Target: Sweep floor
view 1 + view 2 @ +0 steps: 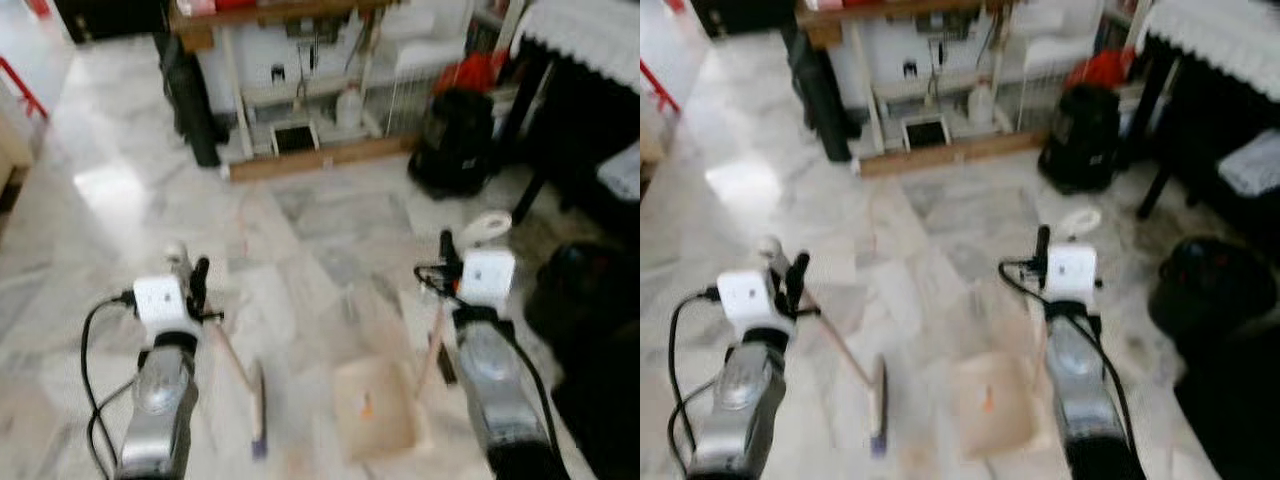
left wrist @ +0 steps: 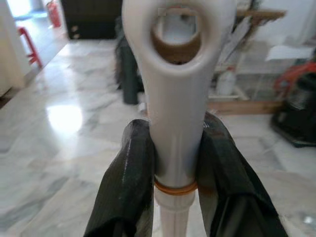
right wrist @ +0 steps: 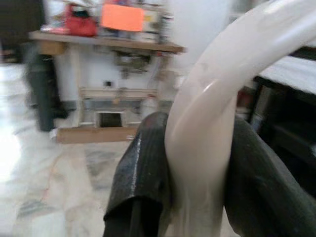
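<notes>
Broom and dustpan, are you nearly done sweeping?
Done: both tools are picked up. The left gripper holds the broom, the right gripper holds the dustpan, which sits on the floor with an orange bit inside. How much sweeping remains cannot be told; the picture is blurred.

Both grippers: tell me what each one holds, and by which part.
The left gripper is shut on the broom, clamping the top of its handle below the hanging loop. The right gripper is shut on the dustpan, near its handle's top.
</notes>
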Robot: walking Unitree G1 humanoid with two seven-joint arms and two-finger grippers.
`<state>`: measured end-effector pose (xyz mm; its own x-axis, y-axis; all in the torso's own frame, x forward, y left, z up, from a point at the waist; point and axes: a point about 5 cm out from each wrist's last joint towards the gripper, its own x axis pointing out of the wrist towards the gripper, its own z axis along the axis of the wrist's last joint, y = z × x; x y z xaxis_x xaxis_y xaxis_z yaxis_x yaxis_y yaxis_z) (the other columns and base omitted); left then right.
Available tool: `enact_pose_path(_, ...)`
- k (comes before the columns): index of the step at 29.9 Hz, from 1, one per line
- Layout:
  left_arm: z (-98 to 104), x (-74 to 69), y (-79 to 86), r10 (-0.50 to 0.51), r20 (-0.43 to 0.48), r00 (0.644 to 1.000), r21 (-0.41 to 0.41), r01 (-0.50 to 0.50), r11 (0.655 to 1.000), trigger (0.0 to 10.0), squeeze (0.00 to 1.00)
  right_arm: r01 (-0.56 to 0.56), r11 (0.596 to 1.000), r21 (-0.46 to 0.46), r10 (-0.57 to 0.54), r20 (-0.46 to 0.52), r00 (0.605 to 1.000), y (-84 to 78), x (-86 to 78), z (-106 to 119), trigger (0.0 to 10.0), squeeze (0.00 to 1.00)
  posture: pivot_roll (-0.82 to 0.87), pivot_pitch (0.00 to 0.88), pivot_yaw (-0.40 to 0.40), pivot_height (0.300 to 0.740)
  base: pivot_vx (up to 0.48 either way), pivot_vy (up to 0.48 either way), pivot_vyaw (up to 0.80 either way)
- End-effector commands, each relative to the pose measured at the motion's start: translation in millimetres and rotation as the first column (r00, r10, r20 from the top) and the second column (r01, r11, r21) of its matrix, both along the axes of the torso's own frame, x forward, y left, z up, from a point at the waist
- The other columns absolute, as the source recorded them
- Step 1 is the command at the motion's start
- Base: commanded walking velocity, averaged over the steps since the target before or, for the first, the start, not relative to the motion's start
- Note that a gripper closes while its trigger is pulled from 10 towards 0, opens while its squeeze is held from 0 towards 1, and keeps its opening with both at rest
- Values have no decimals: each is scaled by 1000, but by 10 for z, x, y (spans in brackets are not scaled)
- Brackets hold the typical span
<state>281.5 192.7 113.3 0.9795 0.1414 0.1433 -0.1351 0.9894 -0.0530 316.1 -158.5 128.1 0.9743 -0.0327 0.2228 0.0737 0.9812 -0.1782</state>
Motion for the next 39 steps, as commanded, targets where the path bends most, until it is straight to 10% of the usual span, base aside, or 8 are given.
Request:
enact_pose_path(1, 87, 16, 2, -2, 36, 999, 34, 1, 999, 10000, 0, -11, 999, 46, 9, 40, 999, 31, -4, 76, 10000, 0, 66, 108, 41, 740, 341, 0, 0)
enact_pose_path(39, 92, 16, -1, -4, 36, 999, 35, 3, 999, 10000, 0, -22, 997, 72, 20, 24, 1000, 56, -4, 56, 10000, 0, 70, 105, 42, 740, 323, 0, -125)
